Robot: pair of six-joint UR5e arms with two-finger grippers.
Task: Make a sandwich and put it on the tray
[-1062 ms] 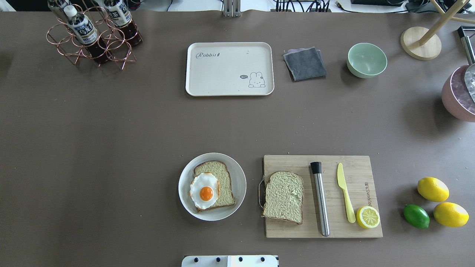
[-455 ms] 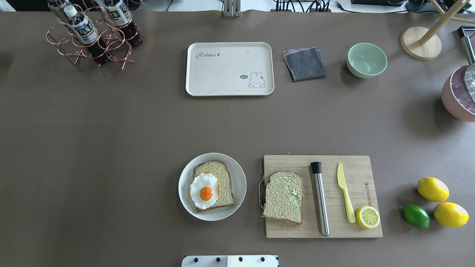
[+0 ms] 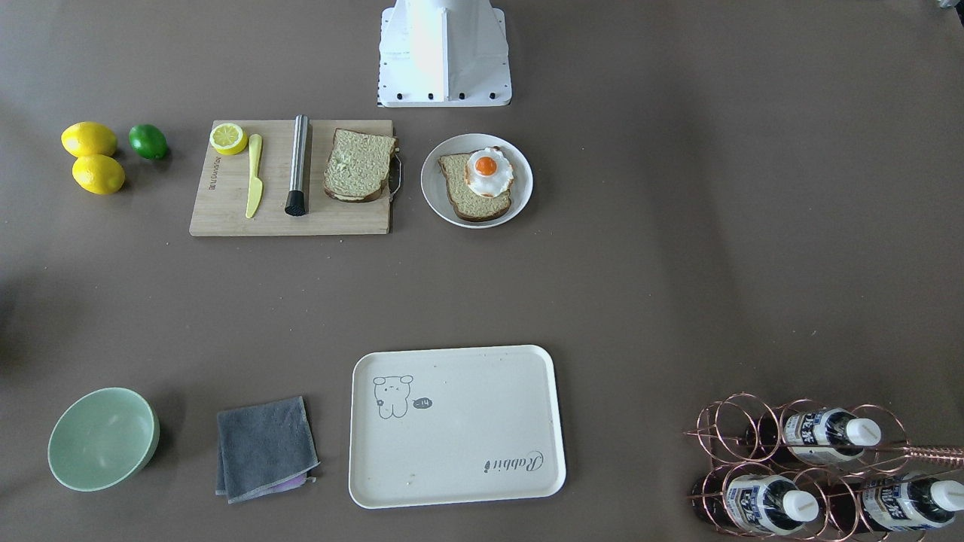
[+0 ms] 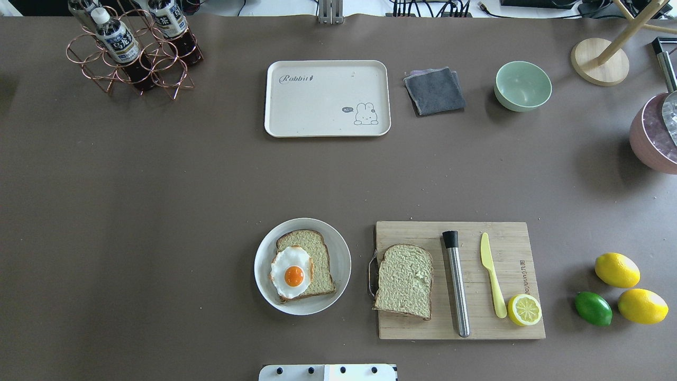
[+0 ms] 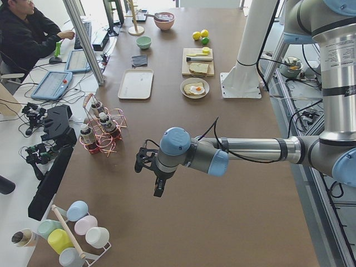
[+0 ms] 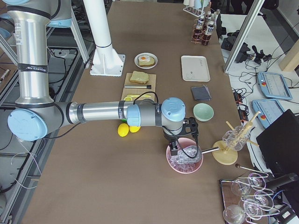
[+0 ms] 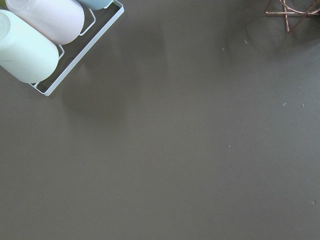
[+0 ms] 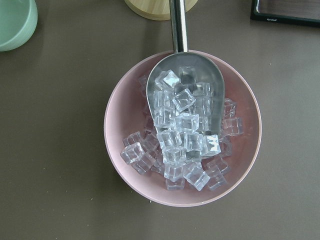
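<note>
Nothing is being touched yet, and both arms are hanging far out at the table's ends. The left gripper is hovering over bare table between the copper bottle rack and the cup rack. The right gripper is hanging right above the pink bowl of ice, where a metal scoop is lying. From where I'm standing I cannot tell whether either one's fingers are spread or closed.

The sandwich is sitting in 2 parts near the robot's base. 1 bread slice is lying on the white plate with the fried egg on top. The second slice is lying on the cutting board, beside the steel rod. The tray is waiting bare on the far side, well apart from both.

I'm seeing a few ways this could slip, I think:

- The egg is overhanging its slice toward the plate's rim, so a nudge while topping or lifting could slide it off.
- The second slice is lying flat and poking past the board's edge, so a pinch there may drag or fold it.
- The rod is lying just beside that slice, so a wide approach could roll it.
- The right arm may clip the scoop handle or bowl when it leaves.
- The long carry to the tray could let the layers shear apart.
</note>
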